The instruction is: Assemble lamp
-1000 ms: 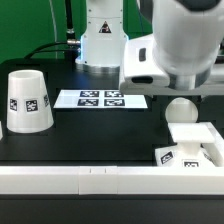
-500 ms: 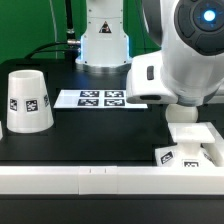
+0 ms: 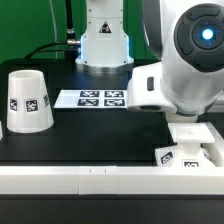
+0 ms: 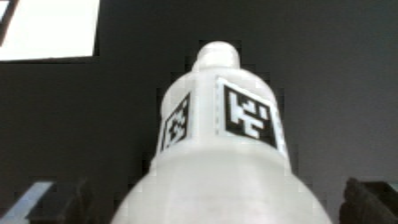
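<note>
**Arm lowered over the bulb, hand spread around it**

Since a second ago the arm has come down at the exterior view's right. It now hides from you most of the bulb that then showed beside the base.

In your wrist view the bulb fills the middle. It is white and rounded at the tip, with black-and-white tags on two faces, set against the dark desk. The hand is spread. Its fingertips are dim shapes on either side of the bulb, with a dark gap on each side, so they are not touching it.

In the exterior view the base lies flat on the desk near the white rail, with a tag on its near edge. The shade stands narrow end up, well apart at that view's left, its tag facing you. The marker board lies between shade and arm.
</note>
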